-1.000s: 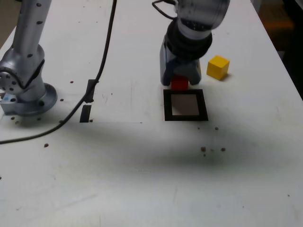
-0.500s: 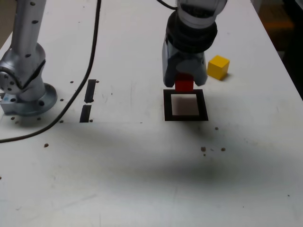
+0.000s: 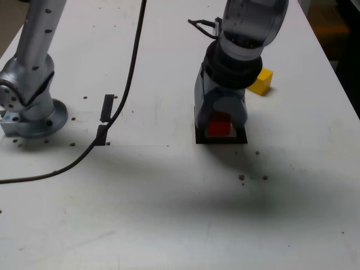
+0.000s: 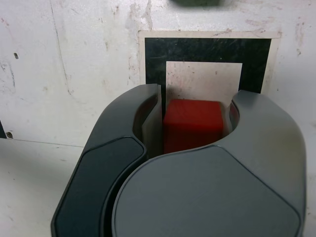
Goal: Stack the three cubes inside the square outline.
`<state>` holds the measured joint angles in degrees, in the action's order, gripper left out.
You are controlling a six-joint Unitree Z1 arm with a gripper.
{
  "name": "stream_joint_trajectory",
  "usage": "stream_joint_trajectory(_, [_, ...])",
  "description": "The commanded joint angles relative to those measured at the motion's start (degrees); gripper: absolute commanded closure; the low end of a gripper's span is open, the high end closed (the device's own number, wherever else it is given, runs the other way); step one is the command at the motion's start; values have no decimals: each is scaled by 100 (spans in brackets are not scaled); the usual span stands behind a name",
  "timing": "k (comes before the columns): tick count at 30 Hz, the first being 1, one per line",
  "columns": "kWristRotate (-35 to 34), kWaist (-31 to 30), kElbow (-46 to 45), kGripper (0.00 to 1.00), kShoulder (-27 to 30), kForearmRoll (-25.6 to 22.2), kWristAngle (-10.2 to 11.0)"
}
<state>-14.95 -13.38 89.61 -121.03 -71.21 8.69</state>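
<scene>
The fingers point(image 4: 113, 116) are squeezing the red block point(image 4: 192, 123), which is sitting between them, over the black square point(image 4: 207, 49).

A pale tabletop point(image 3: 140, 197) is seen, its surface marked by small brown spots, faint scratches and smudges. Two short black strips point(image 3: 107, 108) are laid on it, nearly end to end, toward the exterior view's left. Soft, blurred shadows are cast across the lower half, while brighter patches are reflected near them. Beyond the far right corner, a brown object point(image 3: 327, 35) is glimpsed in dimness; beside it, a dark shape point(image 3: 350, 50) is only partly shown.
</scene>
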Motion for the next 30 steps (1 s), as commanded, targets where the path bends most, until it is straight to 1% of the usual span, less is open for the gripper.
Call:
stream_joint_trajectory(1, [2,-3,-25,67,21,-6,22])
stream_joint_trajectory(2, [1,-2,-45,61,42,-15,34])
stream_joint_trajectory(6, [9,1,-82,46,51,-12,43])
stream_joint_trajectory(12, [87,8,-91,12,50,-21,53])
stream_joint_trajectory(14, [92,11,-64,5,86,-66,74])
stream_joint_trajectory(17, [78,11,1,1,219,-263,75])
stream_joint_trajectory(20, [81,-6,119,0,496,-694,71])
stream_joint_trajectory(21, [128,-20,211,0,657,-912,100])
stream_joint_trajectory(23, [312,-38,407,0,844,-1144,175])
stream_joint_trajectory(25, [690,-40,777,0,955,-1347,283])
stream_joint_trajectory(27, [1314,23,1381,0,860,-1538,369])
stream_joint_trajectory(30, [2147,224,2188,0,507,-1784,352])
